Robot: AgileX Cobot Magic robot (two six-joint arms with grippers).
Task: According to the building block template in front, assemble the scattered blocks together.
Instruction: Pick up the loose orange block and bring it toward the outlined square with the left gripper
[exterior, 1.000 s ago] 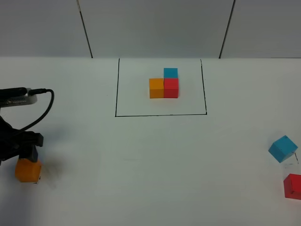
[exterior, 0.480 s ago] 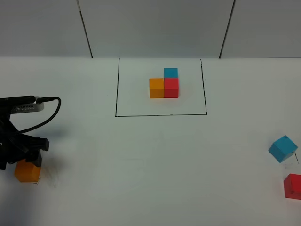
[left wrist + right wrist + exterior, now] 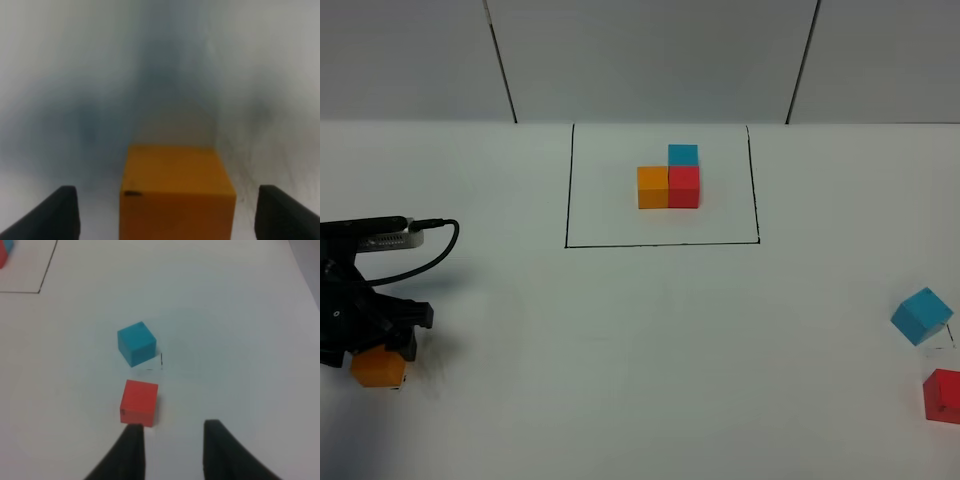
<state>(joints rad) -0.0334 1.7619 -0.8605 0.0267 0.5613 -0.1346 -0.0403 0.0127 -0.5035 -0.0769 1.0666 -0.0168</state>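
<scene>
While the left pincer (image 3: 172, 216) straddles the orange cube (image 3: 176, 192), its jaws stand wide apart with bare table (image 3: 640, 350) showing on each side of the cube, so it grips nothing yet. The cube rests on the table midway between the two fingertips (image 3: 64, 212) and well in between them rather than out at the tips. Being a cube, it has no long axis. What matters is that its side faces look parallel to the fingers, so a straight close should meet flat faces and not corners. Closing on it seems the step in hand, and this arm is plainly the nearer one for the orange piece.

The right pincer (image 3: 175, 450) is also parted and empty. The red cube (image 3: 139, 402) lies just ahead of one of its fingertips, off the centre line between the jaws, and the cyan cube (image 3: 136, 343) sits a little farther ahead, turned at an angle to them. Both are near this pincer and well apart from the left one.

The template (image 3: 670, 180) stands inside its black frame (image 3: 567, 185), well apart from the left pincer, ahead of it and across toward the right arm's side. None of the three loose cubes is joined to another, so the assembly looks barely begun.
</scene>
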